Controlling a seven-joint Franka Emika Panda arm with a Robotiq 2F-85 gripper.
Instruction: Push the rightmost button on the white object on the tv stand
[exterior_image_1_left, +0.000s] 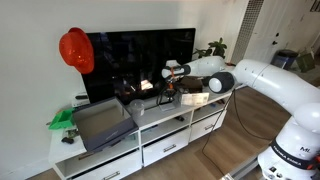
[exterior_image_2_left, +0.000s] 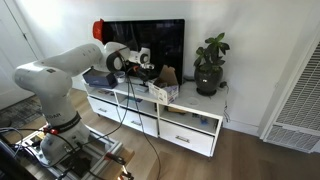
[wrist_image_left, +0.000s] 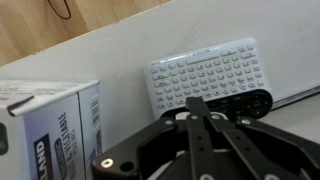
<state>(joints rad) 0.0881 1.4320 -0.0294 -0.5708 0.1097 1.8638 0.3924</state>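
The white object (wrist_image_left: 205, 72) lies on the tv stand's top (wrist_image_left: 115, 65) in the wrist view. It is a flat white device covered with several rows of small buttons, with a darker strip along its near edge. My gripper (wrist_image_left: 197, 104) is shut and empty, and its joined fingertips sit over the middle of that dark strip. I cannot tell if they touch it. In both exterior views my gripper (exterior_image_1_left: 172, 90) (exterior_image_2_left: 150, 72) reaches over the long white tv stand (exterior_image_1_left: 160, 138) (exterior_image_2_left: 190, 135) in front of the TV, and the device lies below the gripper.
A barcode-printed box (wrist_image_left: 50, 125) stands close beside the device. A grey tray (exterior_image_1_left: 100, 125), a tan-and-white box (exterior_image_2_left: 165, 90), a potted plant (exterior_image_2_left: 210, 62), the black TV (exterior_image_1_left: 140, 55) and a red helmet (exterior_image_1_left: 75, 50) are on or above the stand.
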